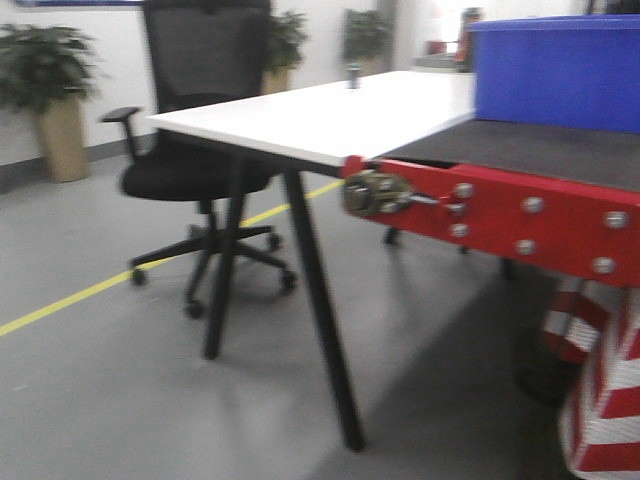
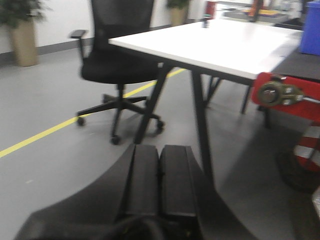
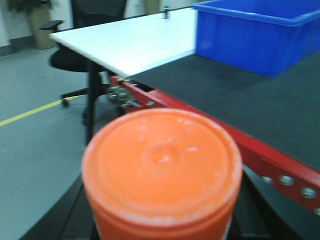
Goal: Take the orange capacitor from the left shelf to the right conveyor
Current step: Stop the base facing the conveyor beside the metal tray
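Observation:
The orange capacitor (image 3: 162,165) fills the lower middle of the right wrist view, its round end face toward the camera. My right gripper (image 3: 162,222) is shut on it, with dark fingers showing at both sides. It hangs over the floor just short of the right conveyor's red bolted frame (image 3: 280,170), and the dark belt (image 3: 240,95) lies beyond. The conveyor (image 1: 540,155) also shows at the right of the front view. My left gripper (image 2: 160,150) is shut with nothing in it, low over the grey floor. The left shelf is out of view.
A blue plastic bin (image 3: 250,35) stands on the belt's far end. A white table (image 1: 320,115) on black legs adjoins the conveyor, with a black office chair (image 1: 200,150) behind it. A red-and-white striped barrier (image 1: 610,400) sits under the conveyor. A yellow line (image 1: 90,290) crosses the floor.

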Controlling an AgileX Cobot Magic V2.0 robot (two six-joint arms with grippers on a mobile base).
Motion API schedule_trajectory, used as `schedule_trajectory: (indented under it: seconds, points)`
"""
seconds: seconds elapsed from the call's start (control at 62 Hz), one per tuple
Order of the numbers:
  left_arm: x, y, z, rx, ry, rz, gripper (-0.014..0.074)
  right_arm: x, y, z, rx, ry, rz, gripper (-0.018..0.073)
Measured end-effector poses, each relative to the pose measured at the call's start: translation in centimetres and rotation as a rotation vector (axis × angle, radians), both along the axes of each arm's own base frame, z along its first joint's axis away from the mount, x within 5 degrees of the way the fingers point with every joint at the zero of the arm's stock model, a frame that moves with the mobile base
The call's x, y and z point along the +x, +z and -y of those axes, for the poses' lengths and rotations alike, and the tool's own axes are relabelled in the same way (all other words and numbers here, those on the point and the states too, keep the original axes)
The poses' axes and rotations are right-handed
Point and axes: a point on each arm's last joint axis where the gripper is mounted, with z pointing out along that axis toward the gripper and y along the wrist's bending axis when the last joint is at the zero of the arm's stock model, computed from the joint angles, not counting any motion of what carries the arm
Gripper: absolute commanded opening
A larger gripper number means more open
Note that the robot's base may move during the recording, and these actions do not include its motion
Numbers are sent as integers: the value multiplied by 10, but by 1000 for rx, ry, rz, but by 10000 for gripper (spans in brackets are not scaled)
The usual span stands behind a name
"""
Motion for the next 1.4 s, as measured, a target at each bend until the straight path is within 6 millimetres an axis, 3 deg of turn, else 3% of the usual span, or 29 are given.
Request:
schedule_trajectory:
  seconds: [1.403]
  points:
    - [0,0,0,0,0,0,-127,0,0,0,0,0,0,97]
